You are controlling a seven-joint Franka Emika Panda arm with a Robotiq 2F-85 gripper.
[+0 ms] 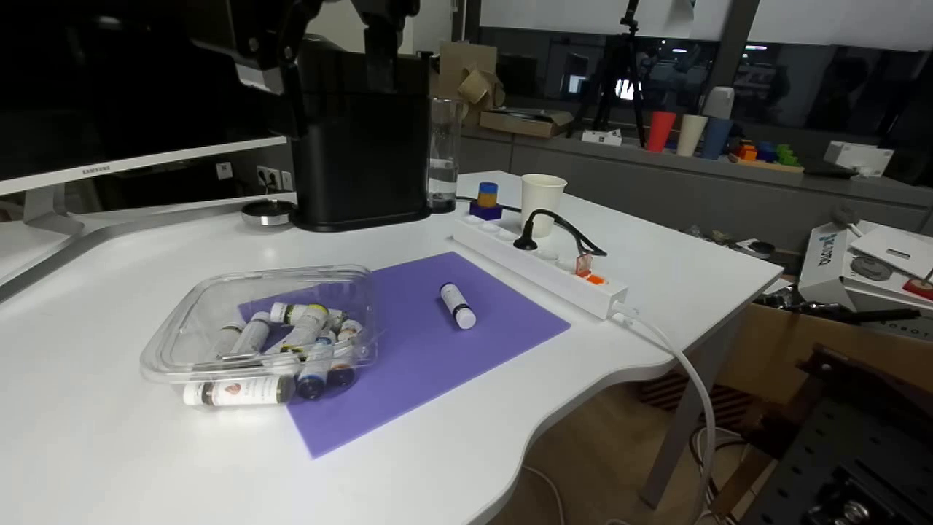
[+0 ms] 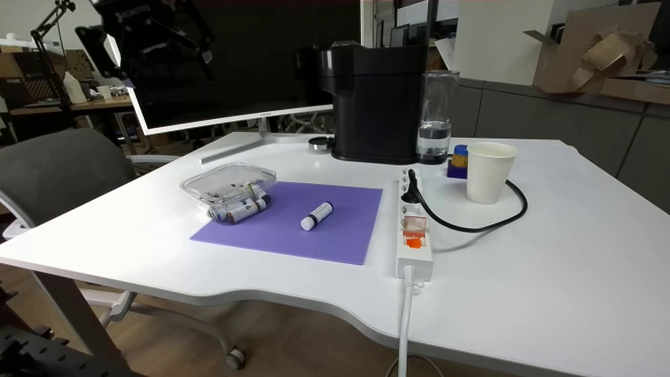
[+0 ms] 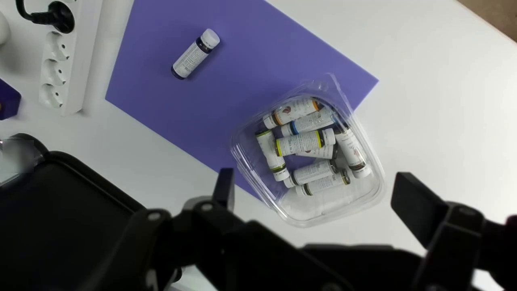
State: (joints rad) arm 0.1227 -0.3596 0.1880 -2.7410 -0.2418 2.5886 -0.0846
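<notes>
A black robot gripper (image 2: 160,72) hangs high over a white desk (image 2: 487,293), its fingers spread wide, holding nothing and touching nothing that can be seen. On the left of the desk, white-labelled vials (image 3: 305,143) lie heaped in a clear tub (image 3: 339,204) that sits partly on a purple sheet (image 1: 423,364) and partly off it. A stray vial (image 1: 458,305) rests on its side on the sheet, right of the tub and well apart from it, white cap toward the near edge. By the look of things the gathering is mostly done: only the stray vial lies outside, with no grip yet made on it.

The count: at least eight vials in the tub, where others may be hidden, and one on the sheet; one tub, one sheet. Farther right are one power strip (image 2: 414,264) with one black plug (image 2: 410,196) and, beyond it, one paper cup (image 2: 489,175) and one small block stack (image 1: 487,200). At the far side stand one coffee machine (image 2: 379,104) and one monitor (image 2: 251,63).
</notes>
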